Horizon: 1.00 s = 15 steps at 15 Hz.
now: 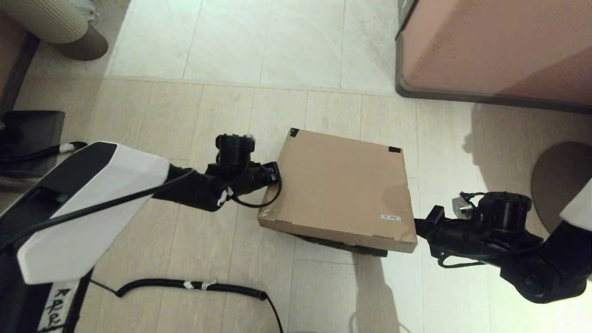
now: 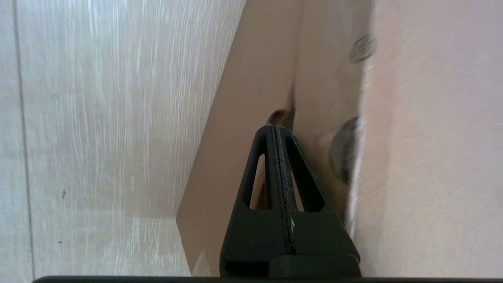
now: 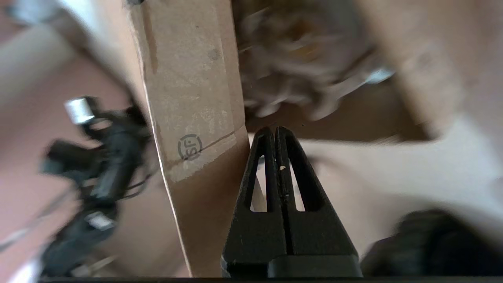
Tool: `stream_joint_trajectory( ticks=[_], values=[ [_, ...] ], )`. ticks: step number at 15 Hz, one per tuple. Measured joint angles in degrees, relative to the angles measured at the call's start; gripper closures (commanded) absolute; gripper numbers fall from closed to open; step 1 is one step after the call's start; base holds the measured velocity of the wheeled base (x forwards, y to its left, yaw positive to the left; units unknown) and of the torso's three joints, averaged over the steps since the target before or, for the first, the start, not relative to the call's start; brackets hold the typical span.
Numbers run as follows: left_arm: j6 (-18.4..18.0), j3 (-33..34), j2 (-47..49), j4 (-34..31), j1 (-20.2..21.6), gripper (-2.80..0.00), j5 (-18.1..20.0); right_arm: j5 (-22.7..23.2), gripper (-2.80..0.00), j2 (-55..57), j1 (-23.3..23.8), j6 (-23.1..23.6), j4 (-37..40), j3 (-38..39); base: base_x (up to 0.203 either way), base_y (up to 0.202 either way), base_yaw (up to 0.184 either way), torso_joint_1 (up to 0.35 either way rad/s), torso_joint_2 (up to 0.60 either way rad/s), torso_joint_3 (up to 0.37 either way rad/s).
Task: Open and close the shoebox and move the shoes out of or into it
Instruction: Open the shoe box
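Note:
The brown cardboard shoebox (image 1: 342, 185) sits on the floor, with black tape on its two far lid corners and a small white sticker (image 1: 391, 217). Its lid is raised well off the box at the right side, where a dark gap shows. My left gripper (image 1: 277, 173) is shut and empty, its tips (image 2: 275, 127) against the box's left side under the lid's edge. My right gripper (image 1: 418, 226) is shut and empty at the near right corner, its tips (image 3: 275, 129) under the lid flap (image 3: 188, 98). A blurred pale shape there may be the shoes (image 3: 298, 59). They are hidden in the head view.
A large pinkish-brown cabinet (image 1: 499, 46) stands at the far right. A round dark base (image 1: 559, 185) lies right of my right arm. A black coiled cable (image 1: 194, 284) runs across the near floor. A ribbed pale object (image 1: 51, 18) and a dark block (image 1: 27, 134) are at the left.

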State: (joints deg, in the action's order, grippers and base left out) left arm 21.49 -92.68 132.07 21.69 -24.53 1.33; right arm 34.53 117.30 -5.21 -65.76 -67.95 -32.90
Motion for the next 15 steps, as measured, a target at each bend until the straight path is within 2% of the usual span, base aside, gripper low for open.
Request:
stream_joint_trajectory(
  ticks=[3,12,15],
  values=[
    [0.0,-1.8,-1.3,-1.7,-0.2,0.0,0.0,3.2,0.0,-3.0,0.1,-3.9,1.7,0.6,0.0,0.0,0.0,0.0,0.0,0.0],
    [0.7,-9.1,-2.0,-6.9,-0.9,0.0,-0.2,4.7,0.0,-9.4,0.1,-4.3,4.8,3.9,0.0,0.0,0.0,0.0,0.0,0.0],
    [1.7,-12.1,-2.0,-7.9,-0.5,0.0,-0.8,4.8,0.0,-12.7,0.1,-4.4,8.8,2.5,0.0,0.0,0.0,0.0,0.0,0.0]
  ],
)
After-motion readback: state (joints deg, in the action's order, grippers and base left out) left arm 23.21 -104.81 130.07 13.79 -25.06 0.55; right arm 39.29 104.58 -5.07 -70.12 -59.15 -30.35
